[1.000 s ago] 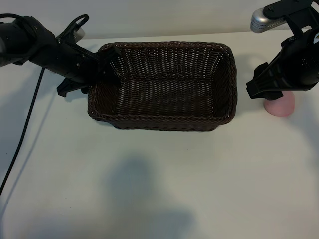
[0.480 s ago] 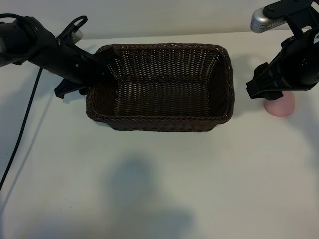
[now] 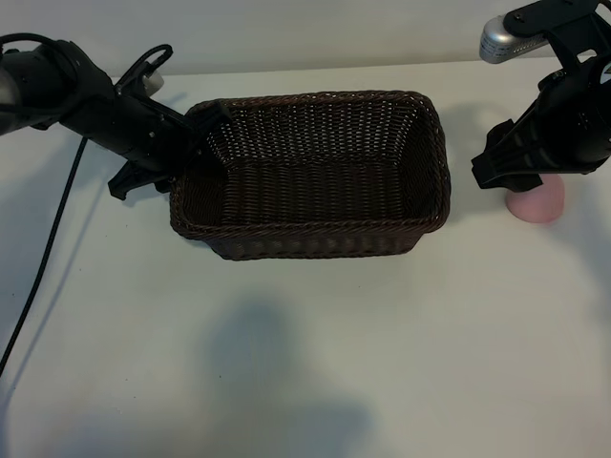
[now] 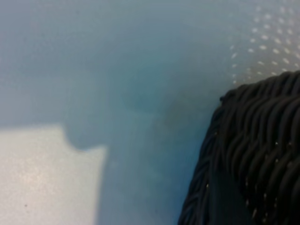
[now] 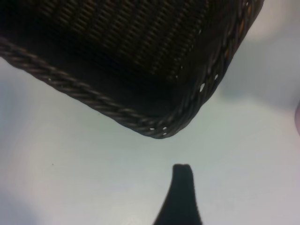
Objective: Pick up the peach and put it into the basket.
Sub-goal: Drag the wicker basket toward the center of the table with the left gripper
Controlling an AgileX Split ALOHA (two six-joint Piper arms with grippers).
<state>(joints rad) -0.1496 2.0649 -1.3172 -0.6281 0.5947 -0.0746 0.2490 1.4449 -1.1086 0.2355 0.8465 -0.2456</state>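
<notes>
The dark brown wicker basket (image 3: 310,176) sits upright and empty. The pale pink peach (image 3: 537,202) lies outside it, near its right end.

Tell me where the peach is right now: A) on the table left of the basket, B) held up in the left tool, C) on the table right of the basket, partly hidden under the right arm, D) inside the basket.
C: the peach rests on the table, apart from the basket and partly covered by the right arm; the basket holds nothing.
</notes>
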